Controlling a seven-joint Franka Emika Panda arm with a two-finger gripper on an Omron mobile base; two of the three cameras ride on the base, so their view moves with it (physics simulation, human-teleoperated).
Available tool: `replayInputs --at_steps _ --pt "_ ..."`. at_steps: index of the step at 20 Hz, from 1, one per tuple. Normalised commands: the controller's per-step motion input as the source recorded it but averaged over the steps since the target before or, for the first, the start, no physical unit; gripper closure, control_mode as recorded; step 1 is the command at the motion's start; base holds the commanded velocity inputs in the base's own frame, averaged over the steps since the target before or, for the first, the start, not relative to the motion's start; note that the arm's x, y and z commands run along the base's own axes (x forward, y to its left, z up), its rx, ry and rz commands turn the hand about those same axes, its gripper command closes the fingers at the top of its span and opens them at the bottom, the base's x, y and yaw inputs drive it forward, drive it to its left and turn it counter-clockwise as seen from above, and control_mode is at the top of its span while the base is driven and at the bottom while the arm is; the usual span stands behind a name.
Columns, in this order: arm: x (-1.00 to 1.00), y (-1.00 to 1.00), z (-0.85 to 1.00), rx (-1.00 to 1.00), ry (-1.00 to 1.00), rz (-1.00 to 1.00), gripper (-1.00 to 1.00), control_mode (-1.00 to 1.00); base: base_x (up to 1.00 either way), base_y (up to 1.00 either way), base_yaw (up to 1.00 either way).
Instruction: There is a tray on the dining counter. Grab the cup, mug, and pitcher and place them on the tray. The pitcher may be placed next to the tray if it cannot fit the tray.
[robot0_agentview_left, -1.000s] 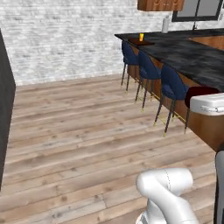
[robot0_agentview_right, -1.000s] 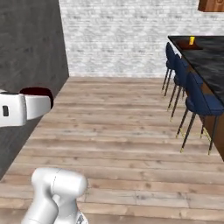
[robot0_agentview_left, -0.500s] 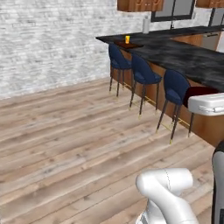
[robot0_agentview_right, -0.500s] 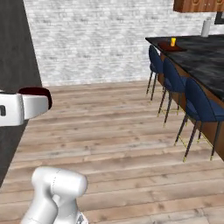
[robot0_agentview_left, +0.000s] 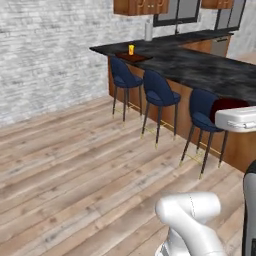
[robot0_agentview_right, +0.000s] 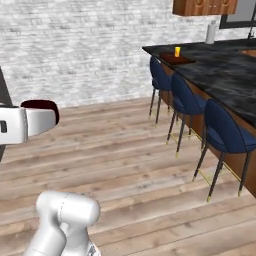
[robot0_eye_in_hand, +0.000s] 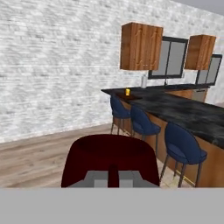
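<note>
Base has driven and turned since the earlier frames: the dining counter (robot0_agentview_left: 200, 65) with its stools now sits larger and more central in both base views; the mug rides at the same spot beside the hand.

Gripper (robot0_eye_in_hand: 113, 177) clenched on the mug (robot0_eye_in_hand: 109, 159), dark maroon, held upright, its rim facing the hand camera. In the left base view the mug (robot0_agentview_left: 227, 106) shows just behind the white hand at the right edge; in the right base view it (robot0_agentview_right: 41, 106) sits at the left edge.

The tray (robot0_agentview_right: 177, 59) lies near the far left end corner of the dining counter. The cup (robot0_agentview_right: 177, 50), yellow, stands upright on it. The pitcher (robot0_agentview_right: 211, 33) stands further back on the counter, well apart from the tray, below the wood wall cabinet (robot0_eye_in_hand: 141, 46).

Three blue stools (robot0_agentview_left: 157, 92) line the counter's front edge.
</note>
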Motion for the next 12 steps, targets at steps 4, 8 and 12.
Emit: replayInputs --at_steps 4,8,12 --pt "0.00 0.00 0.00 0.00 0.00 0.00 1.00 1.00 1.00 0.68 -0.29" --pt "0.00 0.00 0.00 0.00 0.00 0.00 1.00 1.00 1.00 0.73 -0.30" --pt "0.00 0.00 0.00 0.00 0.00 0.00 1.00 1.00 1.00 0.85 -0.32"
